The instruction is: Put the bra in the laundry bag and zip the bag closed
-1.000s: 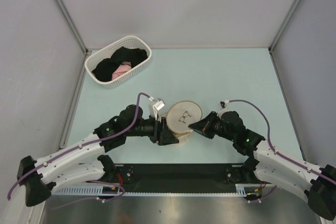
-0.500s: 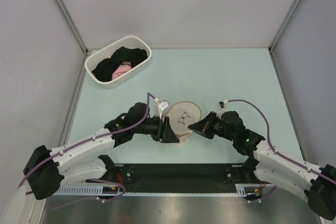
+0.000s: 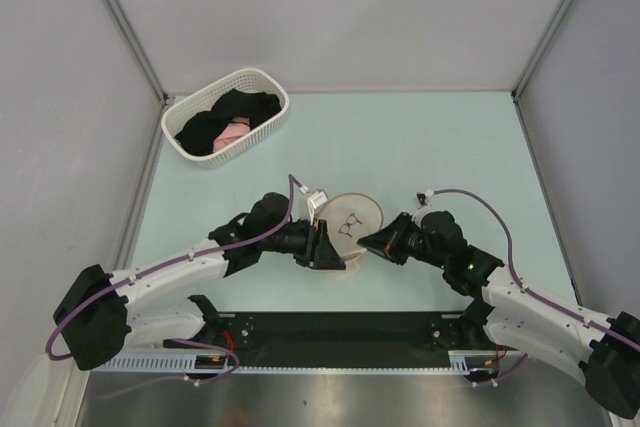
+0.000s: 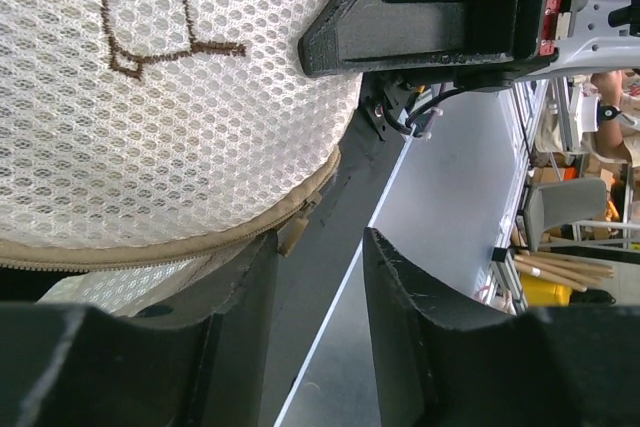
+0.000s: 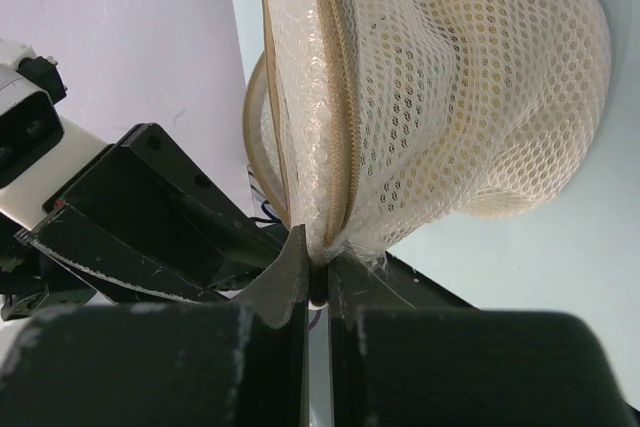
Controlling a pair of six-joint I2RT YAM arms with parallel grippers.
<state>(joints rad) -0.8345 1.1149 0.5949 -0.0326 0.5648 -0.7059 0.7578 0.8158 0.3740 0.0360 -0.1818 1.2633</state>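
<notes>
Mesh of the laundry bag (image 5: 480,97) sits pinched in right jaws, left jaws spread beside its zip pull (image 4: 293,235).

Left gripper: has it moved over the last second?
Yes. The left gripper has shifted rightward, away from the white slotted plastic basket and closer in on the round cream-white mesh laundry bag.

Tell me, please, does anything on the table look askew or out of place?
The laundry bag sits tilted up instead of lying flat, its rim pinched by the right hand. The left hand is open by the zip pull. Nothing looks spilled or torn.
</notes>
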